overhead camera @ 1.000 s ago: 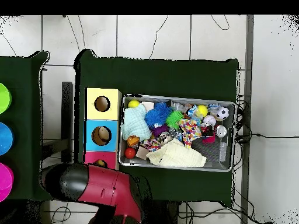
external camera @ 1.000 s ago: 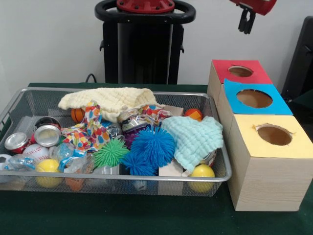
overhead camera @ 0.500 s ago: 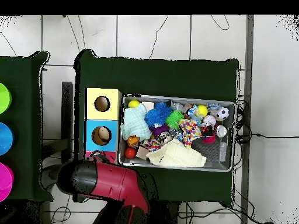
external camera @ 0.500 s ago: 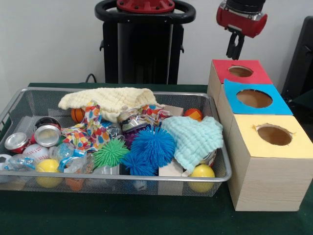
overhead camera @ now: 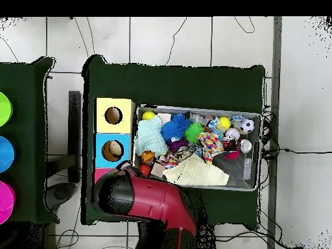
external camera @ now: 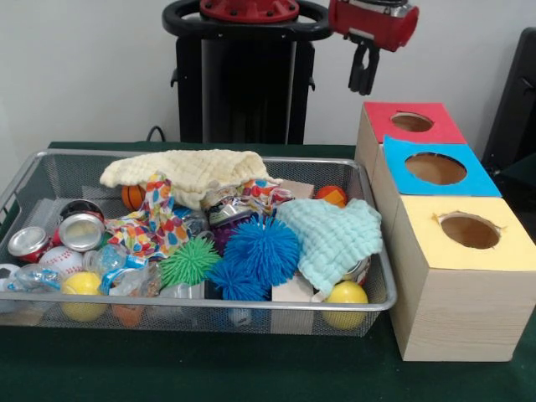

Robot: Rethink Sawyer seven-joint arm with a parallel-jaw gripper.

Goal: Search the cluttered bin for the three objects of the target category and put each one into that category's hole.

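Gripper (external camera: 363, 80) at upper centre-right of front view, fingers close together, holding nothing, hanging above gap between bin (external camera: 378, 293) and red box (external camera: 410, 123). Target category unstated; clutter lies lower left of gripper. Open air above bin; wire rim bounds descent.

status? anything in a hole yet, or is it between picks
Done: no object shows inside the blue box hole in the overhead view; yellow box looks empty. In hand: nothing visible; the gripper hangs beside the red box. Left: the wire bin is full of clutter.
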